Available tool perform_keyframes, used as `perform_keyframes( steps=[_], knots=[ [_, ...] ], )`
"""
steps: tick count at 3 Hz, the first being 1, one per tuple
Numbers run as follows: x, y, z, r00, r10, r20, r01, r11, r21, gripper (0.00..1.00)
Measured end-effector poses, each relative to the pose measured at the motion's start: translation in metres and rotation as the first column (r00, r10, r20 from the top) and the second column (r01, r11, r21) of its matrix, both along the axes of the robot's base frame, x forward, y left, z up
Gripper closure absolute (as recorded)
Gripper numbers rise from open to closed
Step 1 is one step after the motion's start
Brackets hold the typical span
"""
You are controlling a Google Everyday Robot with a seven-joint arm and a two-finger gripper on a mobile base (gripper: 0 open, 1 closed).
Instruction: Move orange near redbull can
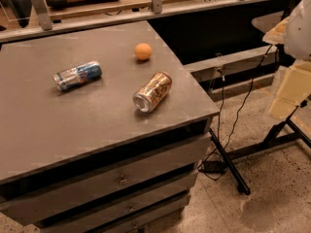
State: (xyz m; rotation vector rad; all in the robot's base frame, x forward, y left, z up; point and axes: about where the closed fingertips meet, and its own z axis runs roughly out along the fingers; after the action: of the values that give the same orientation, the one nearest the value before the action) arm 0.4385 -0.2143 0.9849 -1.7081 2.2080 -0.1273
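The orange (143,51) lies near table (73,125) far edge; gripper (291,93) in view at right edge.

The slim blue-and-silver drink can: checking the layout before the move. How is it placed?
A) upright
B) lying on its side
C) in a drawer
B: the slim blue-and-silver drink can lies on its side on the grey cabinet top, apart from the small round orange; the gripper is in view at the right edge.

A grey desk (73,125) with drawers (146,166) stands on speckled floor (282,193); black cables (222,101) hang beside it near a dark stand leg (228,162); a metal rail (97,21) runs behind.
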Motion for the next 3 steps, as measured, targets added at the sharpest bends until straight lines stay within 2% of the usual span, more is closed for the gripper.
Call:
perform_keyframes(
  steps=[2,3],
  knots=[
    [0.001,0.000,0.002,0.9999,-0.001,0.010,0.001,1.000,0.014,0.00],
    [0.021,-0.007,-0.006,0.9963,-0.076,0.038,0.070,0.986,0.149,0.00]
  ],
)
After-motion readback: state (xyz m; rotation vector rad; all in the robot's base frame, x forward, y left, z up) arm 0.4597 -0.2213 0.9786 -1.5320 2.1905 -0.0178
